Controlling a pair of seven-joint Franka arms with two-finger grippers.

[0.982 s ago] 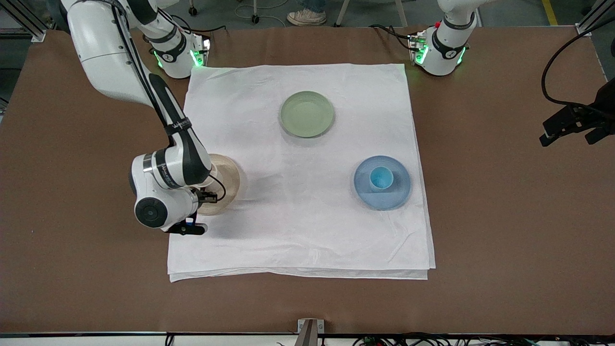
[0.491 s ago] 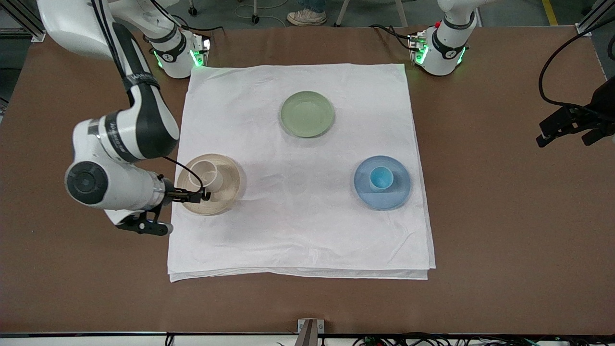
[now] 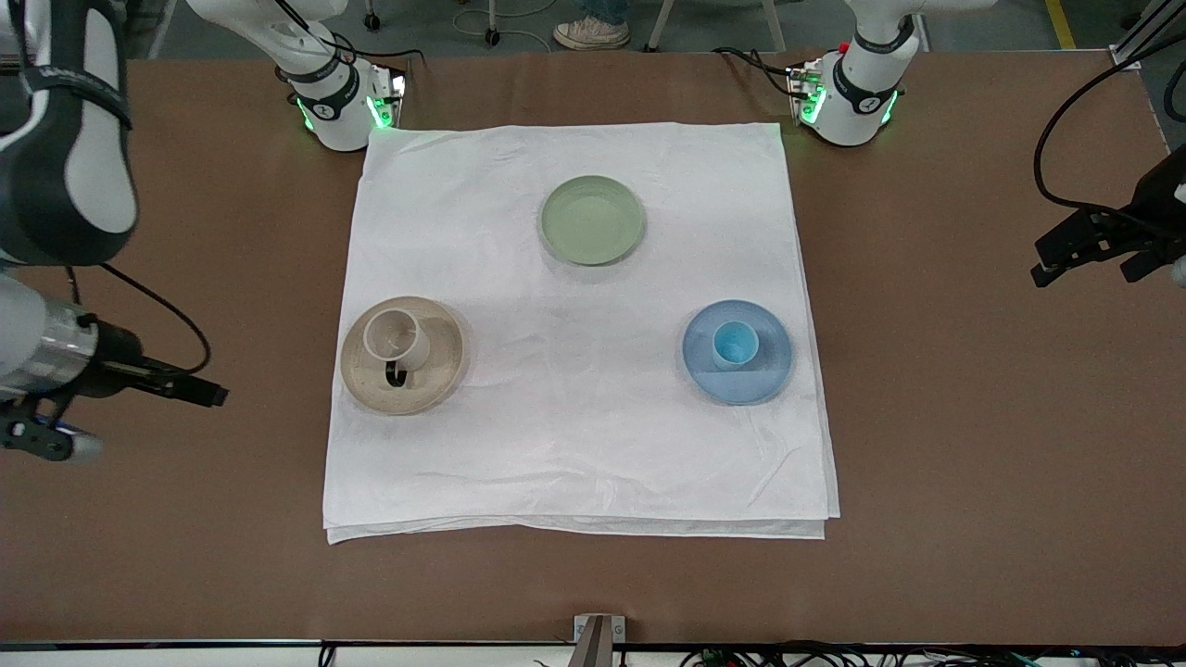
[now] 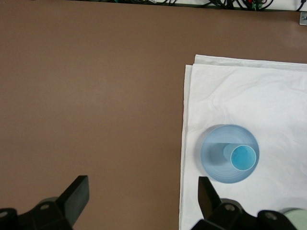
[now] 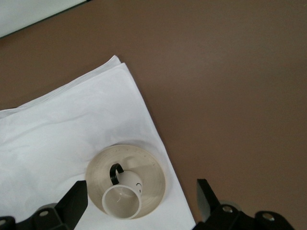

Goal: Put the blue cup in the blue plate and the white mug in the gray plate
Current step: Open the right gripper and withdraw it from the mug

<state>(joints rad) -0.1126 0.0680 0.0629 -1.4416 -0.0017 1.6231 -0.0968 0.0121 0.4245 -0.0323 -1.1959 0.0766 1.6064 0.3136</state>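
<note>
White mug [image 3: 396, 337] upright on gray plate [image 3: 445, 366], handle toward front camera; blue cup [image 3: 735, 345] upright in blue plate [image 3: 769, 371]. Both placements look done. Right gripper [image 5: 141, 206] spread, empty, over bare desk [image 3: 973, 417] off cloth [image 3: 574, 445] edge, mug toward cloth. Left gripper [image 4: 144, 201] spread, empty, waits over desk.

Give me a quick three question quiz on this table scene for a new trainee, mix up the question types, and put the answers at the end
1. True or false: the white mug stands on the green plate.
2. Multiple choice: where is the blue cup? A) on the bare white cloth B) in the blue plate C) in the left gripper
3. Fill in: the right gripper is open and holds ____.

Key
1. False; it stands on the gray plate.
2. B.
3. Nothing; it is over the brown table at the right arm's end, off the cloth.
</note>
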